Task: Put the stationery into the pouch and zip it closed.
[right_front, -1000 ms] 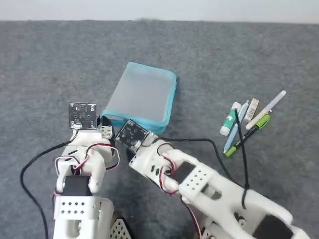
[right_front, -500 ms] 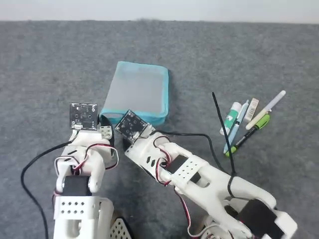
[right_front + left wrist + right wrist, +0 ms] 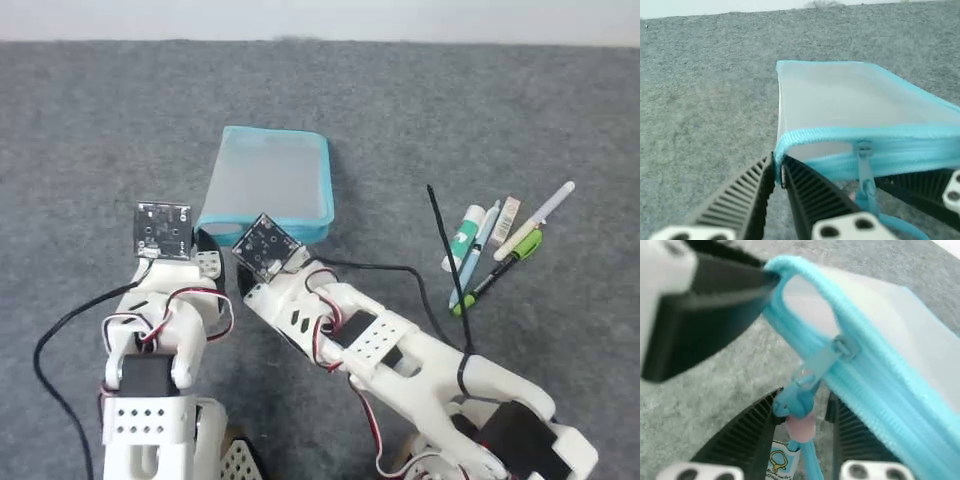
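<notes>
The pouch point(image 3: 268, 185) is translucent pale blue with teal edging and has its near edge held up off the table, near the table's centre. My left gripper point(image 3: 778, 170) is shut on its near left corner. The zipper slider point(image 3: 863, 149) sits close to that corner, and the zip looks shut along the near edge. My right gripper point(image 3: 802, 407) is closing on the zipper pull point(image 3: 797, 402), a blue cord with a pink bead, just beside the left gripper's fingers point(image 3: 715, 285). The stationery point(image 3: 495, 240) lies loose to the right: a glue stick point(image 3: 462, 240), pens and a green marker point(image 3: 505, 262).
Both wrist camera modules point(image 3: 165, 230) crowd the pouch's near edge. A black cable point(image 3: 448, 255) from the right arm arches up beside the stationery. Bare grey carpet point(image 3: 100, 130) lies to the left of and beyond the pouch.
The pouch has slid left and turned squarer to the arms. The right arm swung left with it, and its cable lifted off the pens. The left arm barely moved.
</notes>
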{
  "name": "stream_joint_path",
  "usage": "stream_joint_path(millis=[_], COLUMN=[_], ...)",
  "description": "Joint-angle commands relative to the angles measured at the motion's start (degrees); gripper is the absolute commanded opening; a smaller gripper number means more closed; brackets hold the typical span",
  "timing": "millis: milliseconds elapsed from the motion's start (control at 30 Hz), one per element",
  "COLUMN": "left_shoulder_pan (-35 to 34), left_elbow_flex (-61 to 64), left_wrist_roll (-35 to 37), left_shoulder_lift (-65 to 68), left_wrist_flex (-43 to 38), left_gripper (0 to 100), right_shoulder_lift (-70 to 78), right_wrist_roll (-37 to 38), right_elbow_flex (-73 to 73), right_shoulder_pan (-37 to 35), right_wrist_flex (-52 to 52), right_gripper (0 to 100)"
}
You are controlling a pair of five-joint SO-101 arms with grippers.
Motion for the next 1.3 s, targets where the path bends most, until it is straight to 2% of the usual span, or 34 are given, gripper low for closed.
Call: stream_joint_path(millis=[0,133,367,500,667,733,833,900,1000,1133,1267], left_shoulder_pan=[-0.5,-0.6,-0.8,-0.5,-0.3,0.9,2.5,2.6,2.6,3.2,6.2], left_elbow_flex=[-3.6,-3.5,-1.2,1.6,2.3,2.0,-2.9,-8.0,-13.5,-11.4,-8.7], left_wrist_roll=[-1.1,-1.1,-1.0,-1.0,-1.0,-1.4,-3.9,-4.5,-4.6,-4.6,-5.6], left_shoulder_lift=[0.7,0.7,0.7,0.7,0.7,0.6,0.5,0.5,-0.2,-6.0,-12.7], left_wrist_flex=[0.0,-0.1,-2.9,-6.1,-6.9,-6.3,1.3,7.8,14.2,14.8,15.6], left_gripper=[1,1,1,1,2,7,20,24,24,24,24], right_shoulder_lift=[-0.8,-1.9,-10.0,-14.0,-16.0,-16.5,-17.9,-19.6,-24.3,-31.7,-32.7], right_wrist_roll=[-0.8,-0.8,-0.5,-0.3,2.3,2.4,2.4,1.8,1.7,0.4,0.4], right_elbow_flex=[-3.6,-5.3,-17.7,-23.6,-23.0,-23.2,-23.7,-24.2,-22.9,-16.3,-15.4], right_shoulder_pan=[3.6,7.9,16.8,21.4,22.2,20.5,18.6,18.3,17.1,13.9,13.1], right_wrist_flex=[-1.0,9.1,46.1,58.2,61.1,61.3,61.0,61.1,60.4,55.3,55.9], right_gripper=[2.1,0.9,0.6,0.6,0.6,0.6,0.6,0.6,0.6,0.6,0.6])
